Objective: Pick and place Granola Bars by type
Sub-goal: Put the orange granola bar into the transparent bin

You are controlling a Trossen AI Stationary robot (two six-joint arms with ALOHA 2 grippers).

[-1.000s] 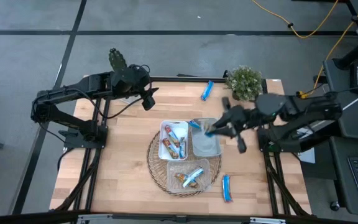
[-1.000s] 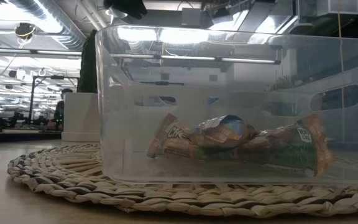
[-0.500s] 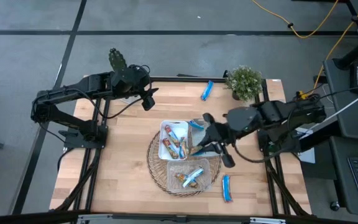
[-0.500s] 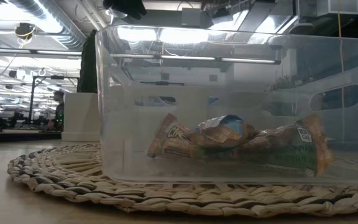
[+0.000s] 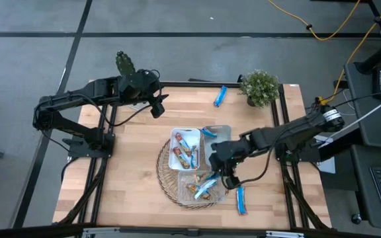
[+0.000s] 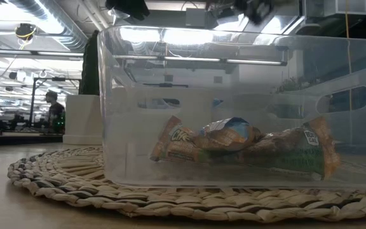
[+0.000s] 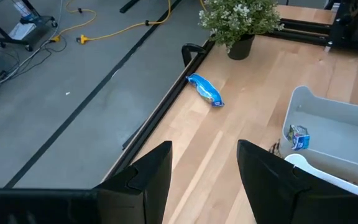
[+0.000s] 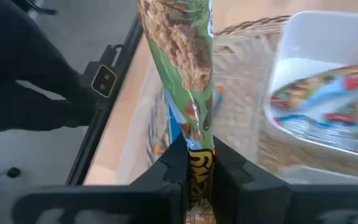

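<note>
Granola Bars (image 5: pixel 186 151) lie sorted on the woven mat (image 5: pixel 165 173): several in the white tray (image 5: pixel 175 136), a few in the clear tray (image 6: pixel 113 95) nearest the table's front edge, where the low view shows brownish wrappers heaped inside. One green-wrapped bar (image 8: pixel 186 68) is pinched at its end between the closed fingers of the right gripper (image 5: pixel 219 173), which hangs over the clear front tray — the bar stands out straight beyond the fingertips. Loose blue bars rest on the wooden table (image 5: pixel 131 158): one (image 5: pixel 242 199) near the front edge, another (image 7: pixel 204 90) near the potted plant (image 5: pixel 259 86). The left gripper (image 7: pixel 204 165) waits over the table's back left, fingers apart and empty.
</note>
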